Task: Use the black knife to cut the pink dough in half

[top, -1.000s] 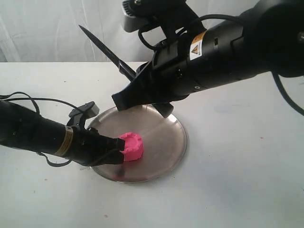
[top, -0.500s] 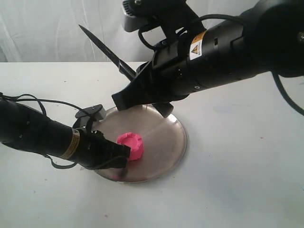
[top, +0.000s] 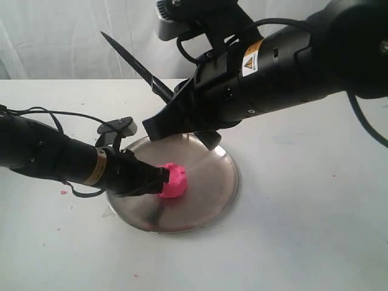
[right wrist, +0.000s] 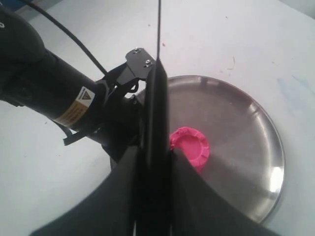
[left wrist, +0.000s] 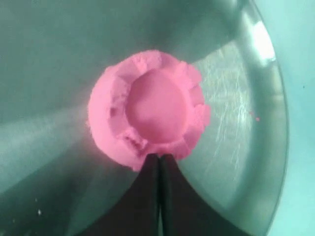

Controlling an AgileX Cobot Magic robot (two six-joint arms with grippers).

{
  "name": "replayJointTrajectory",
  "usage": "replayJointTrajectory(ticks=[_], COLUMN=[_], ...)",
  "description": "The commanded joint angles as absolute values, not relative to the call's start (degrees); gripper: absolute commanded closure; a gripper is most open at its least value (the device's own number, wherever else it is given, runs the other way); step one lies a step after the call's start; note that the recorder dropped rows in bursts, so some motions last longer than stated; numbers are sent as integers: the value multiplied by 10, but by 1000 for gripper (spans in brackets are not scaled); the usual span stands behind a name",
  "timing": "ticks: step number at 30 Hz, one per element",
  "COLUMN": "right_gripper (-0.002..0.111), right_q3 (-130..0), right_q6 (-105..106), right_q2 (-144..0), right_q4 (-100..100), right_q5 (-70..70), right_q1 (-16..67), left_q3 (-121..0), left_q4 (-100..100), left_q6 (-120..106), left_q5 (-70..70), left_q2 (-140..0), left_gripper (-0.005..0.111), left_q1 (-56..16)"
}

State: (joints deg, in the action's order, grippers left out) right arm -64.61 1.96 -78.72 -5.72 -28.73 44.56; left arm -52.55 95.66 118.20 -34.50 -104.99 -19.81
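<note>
The pink dough (top: 175, 180) is one round puck with a dimpled top (left wrist: 150, 110), lying left of centre on the steel plate (top: 209, 173). My left gripper (top: 160, 179) comes in low from the left, shut, its fingertips (left wrist: 153, 162) pressed against the dough's edge with nothing between them. Above the plate's far side, my right gripper (top: 155, 128) is shut on the handle of the black knife (top: 130, 57), whose blade points up and to the left, well clear of the dough. In the right wrist view the knife (right wrist: 157, 108) runs between the fingers, with the dough (right wrist: 190, 146) just beside it on the plate (right wrist: 236, 113).
The plate (left wrist: 231, 132) sits on a white table (top: 303, 230) with a pale curtain behind. Tiny pink crumbs (top: 63, 192) dot the table. The left arm's cable (top: 54, 115) loops over the table at the left.
The left arm has slid right and slightly away, its shut tips nudging the dough a little further onto the plate. The right arm and knife have not moved.
</note>
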Motion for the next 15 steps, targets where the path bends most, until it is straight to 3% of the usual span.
replayJointTrajectory(ticks=[1,8,15], right_gripper=[108,108,108], right_q3=[-646,-646,-646], right_q6=[12,13,8], right_q2=[-781,-781,-782], right_q4=[-55,-55,-24], right_q5=[-277,-279,-316], right_q1=[440,440,440], left_q3=[-545,-575,-578], left_q4=[961,999,999], left_q6=[1186,1194,1200], left_q5=[-322,-334,-344], left_q2=[-1047,-1028,-919], left_gripper=[107,107,107], left_q1=[-201,-194,-123])
